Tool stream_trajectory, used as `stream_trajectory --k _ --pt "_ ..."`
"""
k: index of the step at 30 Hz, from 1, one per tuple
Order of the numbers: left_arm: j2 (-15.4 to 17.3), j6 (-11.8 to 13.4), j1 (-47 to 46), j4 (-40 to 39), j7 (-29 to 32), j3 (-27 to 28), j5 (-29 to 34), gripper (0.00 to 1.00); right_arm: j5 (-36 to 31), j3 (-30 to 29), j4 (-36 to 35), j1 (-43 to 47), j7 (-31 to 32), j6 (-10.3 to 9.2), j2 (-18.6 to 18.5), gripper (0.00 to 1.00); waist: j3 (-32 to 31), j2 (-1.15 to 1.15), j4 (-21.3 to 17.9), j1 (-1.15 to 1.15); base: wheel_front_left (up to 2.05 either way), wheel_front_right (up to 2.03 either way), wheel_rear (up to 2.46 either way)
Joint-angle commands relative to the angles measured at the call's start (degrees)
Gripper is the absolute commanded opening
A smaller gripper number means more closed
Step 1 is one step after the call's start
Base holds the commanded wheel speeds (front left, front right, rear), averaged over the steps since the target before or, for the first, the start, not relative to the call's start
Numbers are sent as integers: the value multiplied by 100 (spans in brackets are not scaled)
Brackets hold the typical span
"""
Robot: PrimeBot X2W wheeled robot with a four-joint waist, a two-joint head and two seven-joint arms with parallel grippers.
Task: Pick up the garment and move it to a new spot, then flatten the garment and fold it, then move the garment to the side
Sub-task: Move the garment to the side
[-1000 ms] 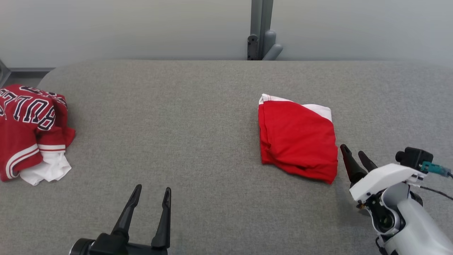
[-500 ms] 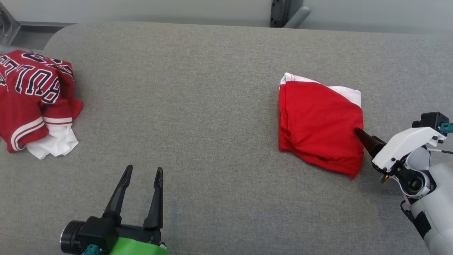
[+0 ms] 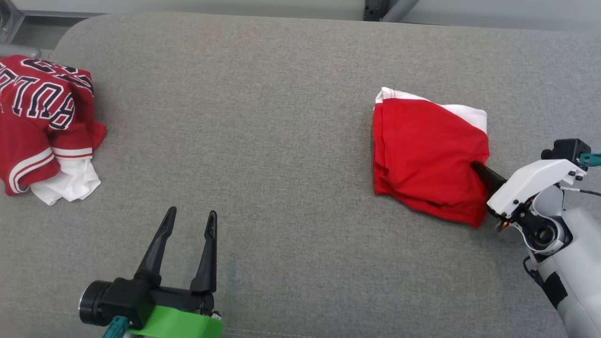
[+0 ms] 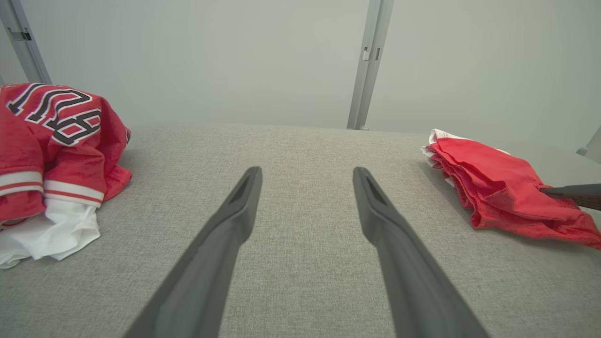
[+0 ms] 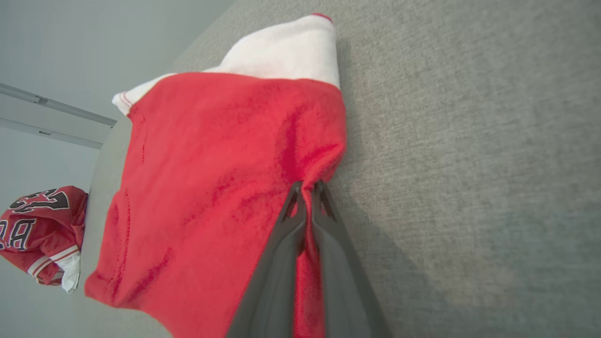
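Gripping the folded garment (image 3: 429, 162).
Right tool (image 5: 307, 188) clenched on its edge, left tool (image 3: 191, 213) released; only moving aside remains.

The garment (image 3: 422, 159) is plain red with a white edge; the jersey (image 3: 37, 122) is red, white-striped, black-lettered; the table (image 3: 263, 117) is grey.

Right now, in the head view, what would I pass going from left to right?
In order: crumpled red lettered jersey → left pincer, open → folded red garment → right pincer, shut on that garment's right edge.
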Motion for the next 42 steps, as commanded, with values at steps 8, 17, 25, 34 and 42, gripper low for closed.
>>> stream_trajectory --k 8,17,25,34,42 --pt "209 -20 -193 -220 -14 54 -29 100 -281 624 -440 -189 -759 1 -173 0 231 0 -712 0 0 0 0" --pt "584 -20 -290 -506 -14 57 27 100 -208 1198 -540 -272 -1333 1 -119 0 467 0 -1767 0 0 0 0" --pt "868 -20 -311 -737 -14 14 64 100 -183 1721 -706 -287 -1727 1 -197 0 660 0 -2536 0 0 0 0" --pt "1207 -21 -397 -1070 -15 -153 154 100 -363 2401 -668 -567 -2134 1 -411 0 1021 0 -3063 0 0 0 0" --pt "1639 -21 -791 -1632 -14 -445 108 100 -1135 2587 -54 -1584 -2639 0 -637 0 1809 0 -2995 0 0 0 0"
